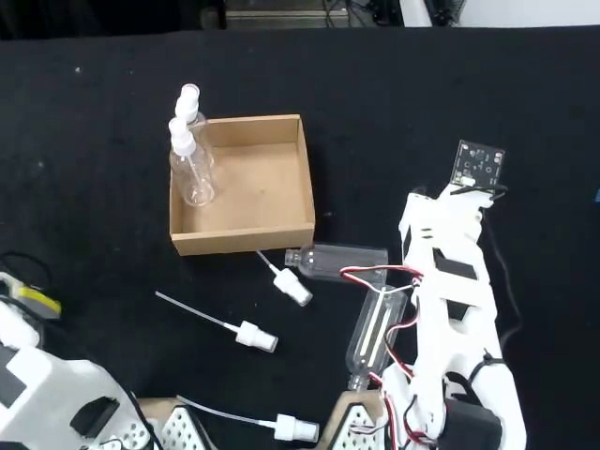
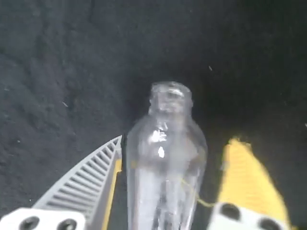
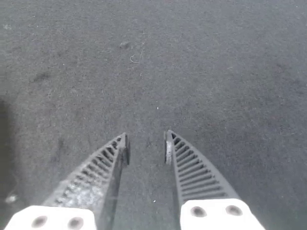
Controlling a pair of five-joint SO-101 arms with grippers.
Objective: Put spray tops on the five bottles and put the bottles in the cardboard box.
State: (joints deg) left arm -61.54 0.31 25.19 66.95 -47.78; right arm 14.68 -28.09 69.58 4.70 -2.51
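**A:** Left fingers (image 2: 91, 182)?
**B:** Open around an uncapped bottle (image 2: 165, 158), neck pointing away from the wrist, over the black table (image 1: 94, 112).
**A:** Right fingers (image 3: 100, 177)?
**B:** Narrow gap, holding nothing, above bare cloth.
**A:** The rest?
**B:** Cardboard box (image 1: 244, 234) mid-table. Two topped bottles (image 1: 192, 173) upright in its far-left corner. Two open bottles (image 1: 342, 261) lie near-right of it, by the right arm (image 1: 450, 300). Three loose spray tops (image 1: 255, 337) lie on the near side.

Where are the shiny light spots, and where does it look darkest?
Left wrist view: small white glints on the clear bottle, with the cloth darkest around its neck. High view: a pale sheen on the lying bottle near the well-lit cardboard box. Right wrist view: evenly lit cloth, no glare.
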